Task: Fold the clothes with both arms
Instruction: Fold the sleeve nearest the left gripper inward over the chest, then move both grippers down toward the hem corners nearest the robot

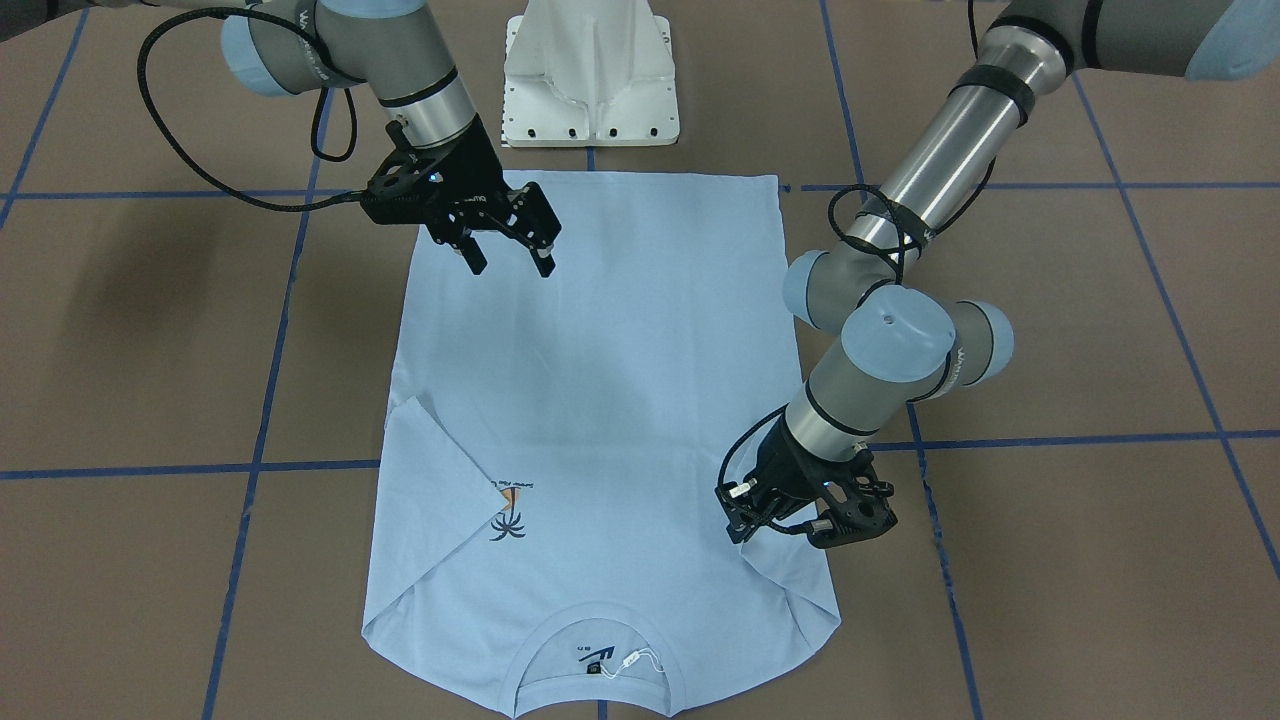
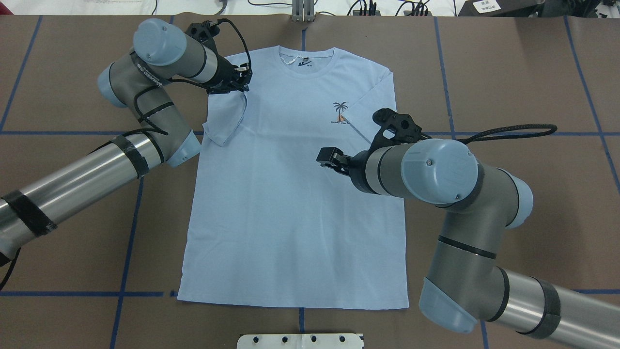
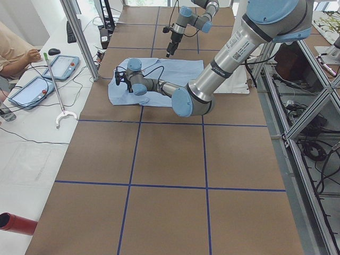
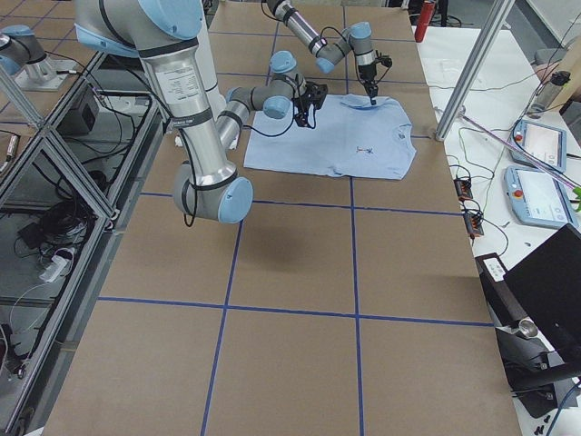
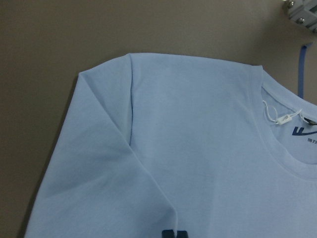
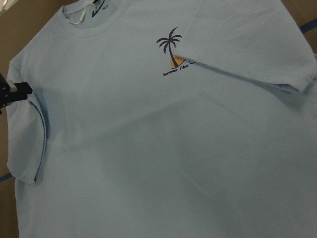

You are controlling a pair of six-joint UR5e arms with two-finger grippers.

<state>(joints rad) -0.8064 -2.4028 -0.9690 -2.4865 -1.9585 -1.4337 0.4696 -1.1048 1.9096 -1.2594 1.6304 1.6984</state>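
The light blue T-shirt [image 1: 600, 380] [image 2: 290, 203] lies flat, chest up, collar and white tag [image 2: 290, 60] at the far edge from the robot. Both sleeves are turned inward; one [image 6: 247, 49] covers part of the palm-tree print [image 2: 341, 110]. My left gripper [image 2: 243, 80] [image 1: 748, 528] is low at the other shoulder, shut on that sleeve's folded edge [image 5: 148, 188]. Its dark fingertips [image 5: 174, 234] sit together on the cloth. My right gripper [image 1: 510, 262] [image 2: 331, 159] hovers open above the shirt's middle, holding nothing.
The white pedestal base [image 1: 590, 80] stands just beyond the shirt's hem. Blue tape lines [image 2: 131, 232] grid the brown table. To one side, a bench carries tablets [image 3: 61, 61], and a person's arm [image 3: 16, 50] rests there.
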